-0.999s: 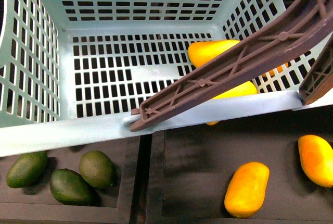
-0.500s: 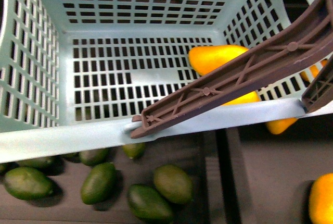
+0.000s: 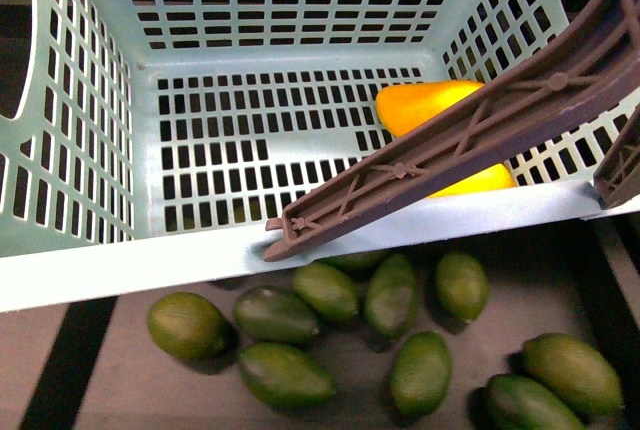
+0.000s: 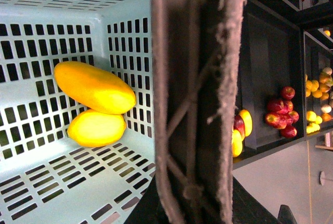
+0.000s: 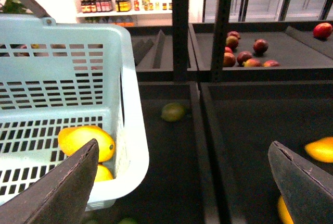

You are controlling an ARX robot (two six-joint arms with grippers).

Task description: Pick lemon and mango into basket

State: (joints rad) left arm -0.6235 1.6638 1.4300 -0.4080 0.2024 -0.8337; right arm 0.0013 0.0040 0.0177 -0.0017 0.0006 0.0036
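the basket (image 3: pixel 120 260) already held two yellow fruits in its far right corner, lying one against the other. the longer, orange-tinged one was the mango (image 4: pixel 93 87); the shorter one touching it i took for the lemon (image 4: pixel 96 128), though a second mango could not be ruled out. both lay with their long axes roughly along the right wall, partly hidden in the front view under the brown handle (image 3: pixel 450 150). the right pincer (image 5: pixel 187 182) stood spread wide and empty, astride the basket's right wall — so the fruits lay on its left finger's side of the rim. the left pincer's state i could not tell; its view was mostly filled by the handle. green fruits (image 3: pixel 330 295) lay on the shelf below.
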